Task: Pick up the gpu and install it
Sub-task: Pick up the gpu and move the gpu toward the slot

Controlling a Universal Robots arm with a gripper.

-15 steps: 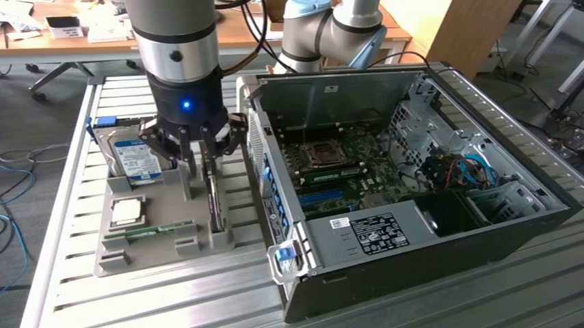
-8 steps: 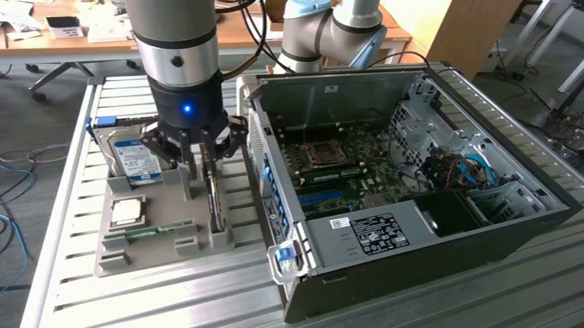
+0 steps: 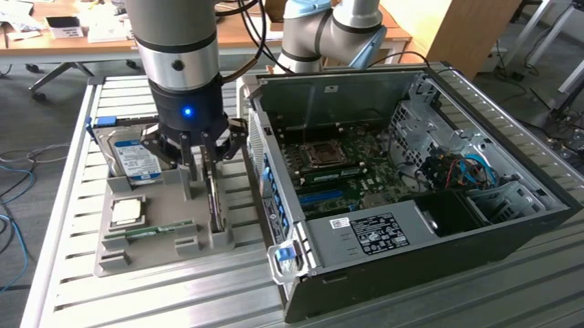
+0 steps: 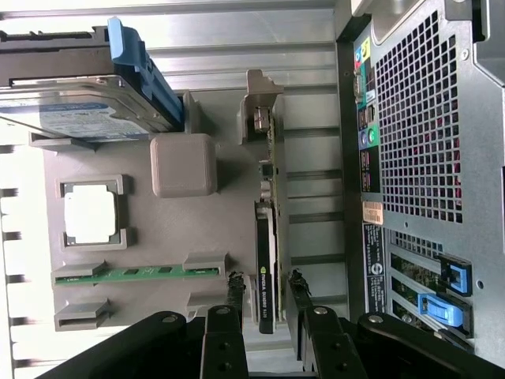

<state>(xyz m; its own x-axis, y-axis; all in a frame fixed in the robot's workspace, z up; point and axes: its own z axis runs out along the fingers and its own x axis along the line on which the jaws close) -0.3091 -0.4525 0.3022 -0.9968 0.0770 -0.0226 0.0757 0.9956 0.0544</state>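
The gpu (image 3: 215, 205) (image 4: 267, 268) is a thin dark card standing on edge in the slots of the grey holder tray (image 3: 160, 256) (image 4: 170, 237), on the side nearest the computer case. My gripper (image 3: 201, 167) (image 4: 264, 278) hangs right over the card's end, one finger on each side of its top edge. In the wrist view a small gap shows between each fingertip (image 4: 234, 283) and the card, so the gripper is open around it. The card still rests in the tray.
The open computer case (image 3: 411, 171) (image 4: 418, 118) lies on the exterior view's right, motherboard exposed. On the tray are a silver hard drive with a blue label (image 3: 137, 156) (image 4: 71, 110), a processor (image 3: 128, 210) (image 4: 91, 215) and a green memory stick (image 3: 150, 231) (image 4: 134, 275). A slatted metal table (image 3: 456, 301) carries everything.
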